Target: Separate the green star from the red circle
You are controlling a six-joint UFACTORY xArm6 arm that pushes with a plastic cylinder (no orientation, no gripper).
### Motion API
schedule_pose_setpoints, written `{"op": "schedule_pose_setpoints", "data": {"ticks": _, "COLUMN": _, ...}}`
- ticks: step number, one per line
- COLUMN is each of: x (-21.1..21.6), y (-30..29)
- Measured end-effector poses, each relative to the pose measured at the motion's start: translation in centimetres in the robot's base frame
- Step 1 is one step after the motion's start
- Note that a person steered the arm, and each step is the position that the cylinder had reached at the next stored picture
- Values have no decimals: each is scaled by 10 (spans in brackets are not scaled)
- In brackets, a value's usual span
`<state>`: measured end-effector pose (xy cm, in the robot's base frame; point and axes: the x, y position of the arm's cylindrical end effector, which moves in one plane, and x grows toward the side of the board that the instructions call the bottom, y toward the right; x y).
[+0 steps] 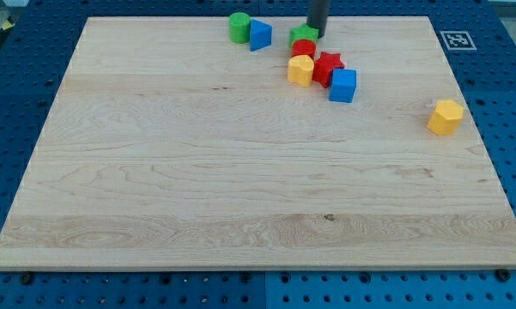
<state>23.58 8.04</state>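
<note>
The green star [303,35] sits near the view's top, touching the red circle [303,48] just below it. My tip [316,34] is at the green star's right edge, touching or nearly touching it. The rod comes down from the view's top. A yellow heart-like block [300,70] lies against the red circle's lower side. A red star [328,67] sits to the right of the yellow block, and a blue cube [343,86] touches the red star's lower right.
A green cylinder [239,27] and a blue block [260,35] stand side by side at the view's top, left of the cluster. A yellow hexagon-like block [446,117] sits alone near the board's right edge. The wooden board [154,172] lies on a blue pegboard.
</note>
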Motion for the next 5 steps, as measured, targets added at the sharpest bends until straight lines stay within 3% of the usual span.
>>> {"op": "schedule_pose_setpoints", "data": {"ticks": 1, "x": 0, "y": -23}}
{"op": "schedule_pose_setpoints", "data": {"ticks": 3, "x": 8, "y": 53}}
{"op": "schedule_pose_setpoints", "data": {"ticks": 4, "x": 36, "y": 29}}
{"op": "schedule_pose_setpoints", "data": {"ticks": 5, "x": 37, "y": -23}}
